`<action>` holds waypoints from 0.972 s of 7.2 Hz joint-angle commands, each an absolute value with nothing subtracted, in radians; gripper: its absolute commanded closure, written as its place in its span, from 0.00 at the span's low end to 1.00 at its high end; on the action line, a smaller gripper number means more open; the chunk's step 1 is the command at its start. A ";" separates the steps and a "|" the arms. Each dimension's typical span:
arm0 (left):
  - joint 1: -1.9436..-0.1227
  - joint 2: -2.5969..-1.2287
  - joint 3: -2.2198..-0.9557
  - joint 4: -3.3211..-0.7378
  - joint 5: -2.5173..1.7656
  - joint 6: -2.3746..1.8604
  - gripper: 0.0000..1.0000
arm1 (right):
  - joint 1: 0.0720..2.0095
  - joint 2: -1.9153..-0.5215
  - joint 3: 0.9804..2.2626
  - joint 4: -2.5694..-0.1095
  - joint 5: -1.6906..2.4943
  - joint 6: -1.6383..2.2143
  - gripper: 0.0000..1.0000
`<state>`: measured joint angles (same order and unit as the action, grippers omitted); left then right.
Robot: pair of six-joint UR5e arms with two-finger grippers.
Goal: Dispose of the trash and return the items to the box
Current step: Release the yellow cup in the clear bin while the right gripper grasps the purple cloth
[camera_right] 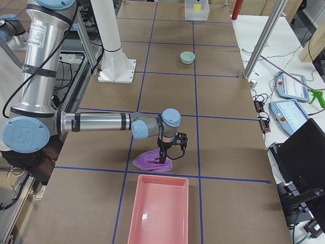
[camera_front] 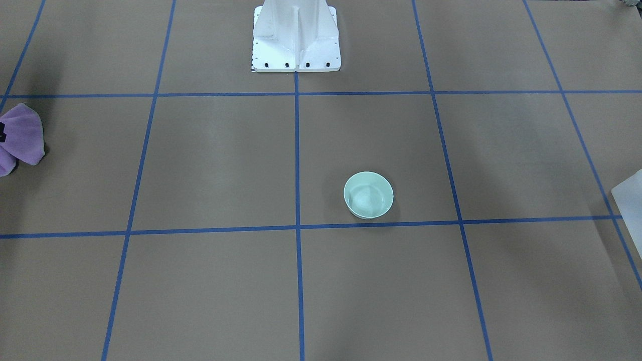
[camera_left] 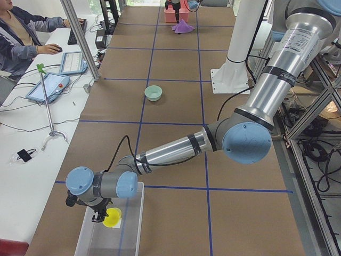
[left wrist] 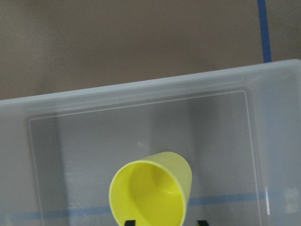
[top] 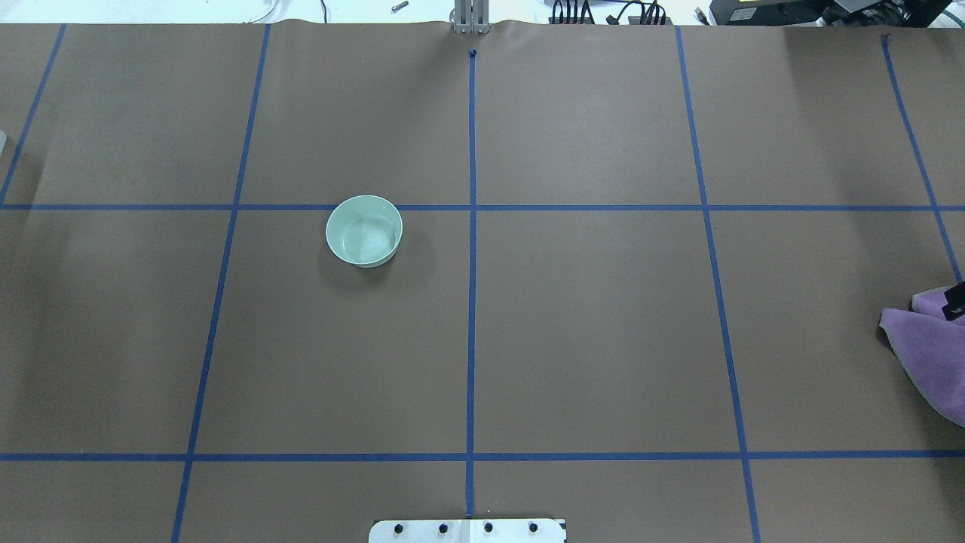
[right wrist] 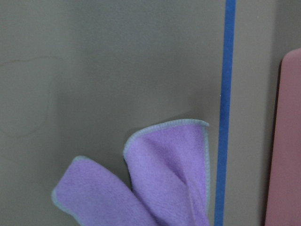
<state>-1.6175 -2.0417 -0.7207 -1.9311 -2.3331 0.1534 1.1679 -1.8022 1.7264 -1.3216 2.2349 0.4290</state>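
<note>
L gripper [camera_left: 98, 217] at yellow plastic cup [left wrist: 150, 193] in clear plastic bin [left wrist: 141, 96], grip unclear; R gripper [camera_right: 163, 158] open above purple cloth [camera_right: 147, 163].

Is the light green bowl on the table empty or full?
Empty. The bowl shows only its bare pale inside, overhead and from the front.

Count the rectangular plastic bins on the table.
2. A clear rectangular plastic bin at the end of the table on the robot's left; a pink rectangular plastic bin at the end on its right.
</note>
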 commanded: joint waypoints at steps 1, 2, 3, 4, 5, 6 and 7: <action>-1.617 -2.048 -0.729 -1.931 -2.336 0.143 0.24 | 1.169 -1.822 1.645 -1.212 2.256 0.440 0.03; -1.617 -2.048 -0.730 -1.931 -2.336 0.143 0.24 | 1.169 -1.824 1.640 -1.188 2.270 0.475 0.41; -1.617 -2.048 -0.730 -1.933 -2.336 0.143 0.24 | 1.169 -1.822 1.650 -1.178 2.292 0.536 0.99; -1.617 -2.048 -0.730 -1.933 -2.336 0.143 0.22 | 1.169 -1.825 1.641 -1.137 2.318 0.541 1.00; -1.617 -2.046 -0.730 -1.933 -2.336 0.143 0.22 | 1.169 -1.825 1.644 -1.135 2.344 0.546 1.00; -1.617 -2.048 -0.730 -1.933 -2.338 0.143 0.21 | 1.173 -1.827 1.658 -1.134 2.365 0.549 1.00; -1.617 -2.048 -0.770 -1.918 -2.342 0.115 0.20 | 1.236 -1.827 1.689 -1.141 2.402 0.540 1.00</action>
